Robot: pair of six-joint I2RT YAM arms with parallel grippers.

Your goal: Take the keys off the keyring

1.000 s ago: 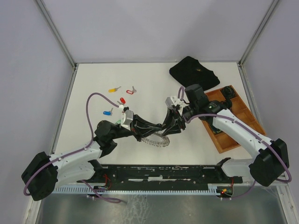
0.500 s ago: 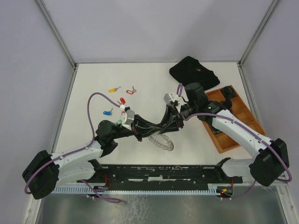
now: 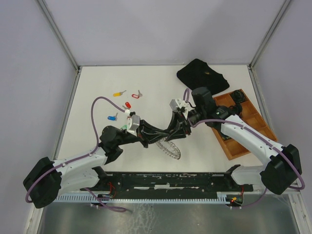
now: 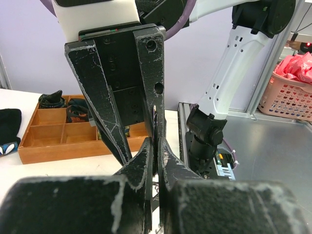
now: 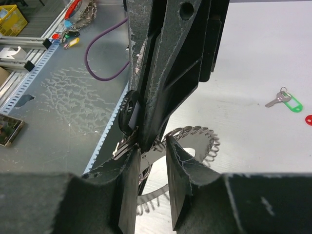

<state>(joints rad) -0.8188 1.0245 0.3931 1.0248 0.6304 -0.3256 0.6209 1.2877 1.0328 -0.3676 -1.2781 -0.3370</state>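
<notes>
The keyring [image 3: 170,149], a silvery ring fringed with small metal pieces, hangs tilted above the table between both arms. My left gripper [image 3: 167,138] is shut on its upper edge, and in the left wrist view its fingers [image 4: 146,161] press together on a thin strip. My right gripper [image 5: 153,163] stands partly open, its jaws on either side of the left fingertips, with the ring's fringe [image 5: 197,139] just beyond. A black-headed key [image 5: 128,110] and silver blades [image 5: 124,145] hang at its left finger. Loose keys lie far left: yellow [image 3: 117,93], red [image 3: 128,105], blue [image 3: 112,117], green [image 5: 287,103].
A black cloth [image 3: 202,75] lies at the back right. A wooden compartment tray [image 3: 246,124] with dark items sits under the right arm. The left arm's purple cable [image 3: 95,109] loops over the left side. The metal rail [image 3: 165,180] runs along the near edge.
The keyring has swung a little to the right and tilted steeper. The right gripper has narrowed slightly and shifted left toward the left fingertips. The left gripper stays shut.
</notes>
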